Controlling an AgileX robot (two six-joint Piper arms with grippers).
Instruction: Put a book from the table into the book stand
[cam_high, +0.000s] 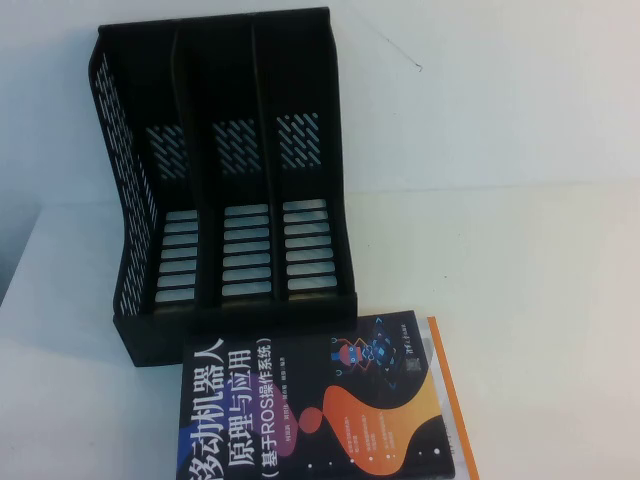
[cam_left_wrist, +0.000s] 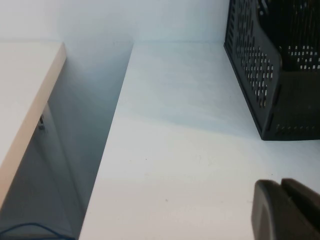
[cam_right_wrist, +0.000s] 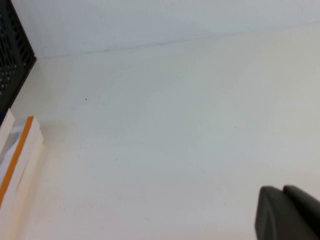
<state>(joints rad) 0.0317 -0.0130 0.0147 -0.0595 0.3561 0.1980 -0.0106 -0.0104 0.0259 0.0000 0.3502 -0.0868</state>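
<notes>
- The book (cam_high: 315, 405) lies flat on the table (cam_high: 540, 300), touching the front of the book stand (cam_high: 225, 180), on top of a white book (cam_high: 450, 400).
- All three slots stand empty, open toward the robot.
- The left gripper (cam_left_wrist: 287, 210) and right gripper (cam_right_wrist: 287, 212) hover over bare white tabletop, holding nothing; both are shut.

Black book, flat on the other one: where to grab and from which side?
Probably the right short edge of the black book. It lies flat on the white book with orange border, in front of the book stand, so approach from the robot's right, low over the table. Neither tool is in the high view; left tool and right tool show only at their wrist views' edges.
</notes>
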